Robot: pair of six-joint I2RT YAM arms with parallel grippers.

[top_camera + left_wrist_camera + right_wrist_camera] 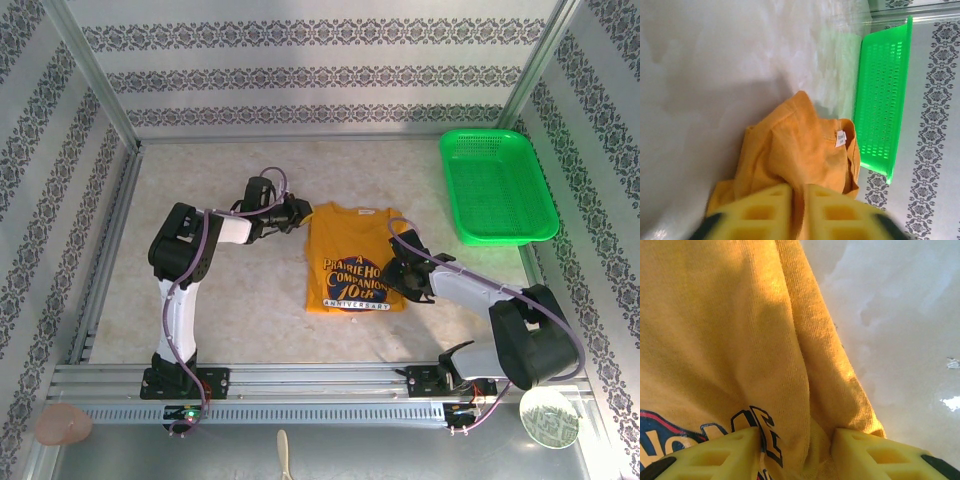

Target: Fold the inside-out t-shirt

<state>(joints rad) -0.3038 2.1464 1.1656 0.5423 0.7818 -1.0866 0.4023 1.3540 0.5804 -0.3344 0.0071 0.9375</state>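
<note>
Right wrist: right claw [796, 442] rests against bunched knit t-shirt [715, 340]; left claw [798, 202] astride fold, grip unclear.

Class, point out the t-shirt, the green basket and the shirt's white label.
t-shirt [350, 232]: top view, plain orange cloth above the print.
green basket [497, 190]: top view, its bare floor.
white label [840, 138]: left wrist view, the tag's middle.

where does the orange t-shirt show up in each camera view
top external: t-shirt lies flat mid-table, print facing up.
left wrist: t-shirt bunched at lower centre, its white label near the green basket.
right wrist: t-shirt spreads across left and centre, print at the bottom.
shared landmark: the pale table beside the cloth in every view.
</note>
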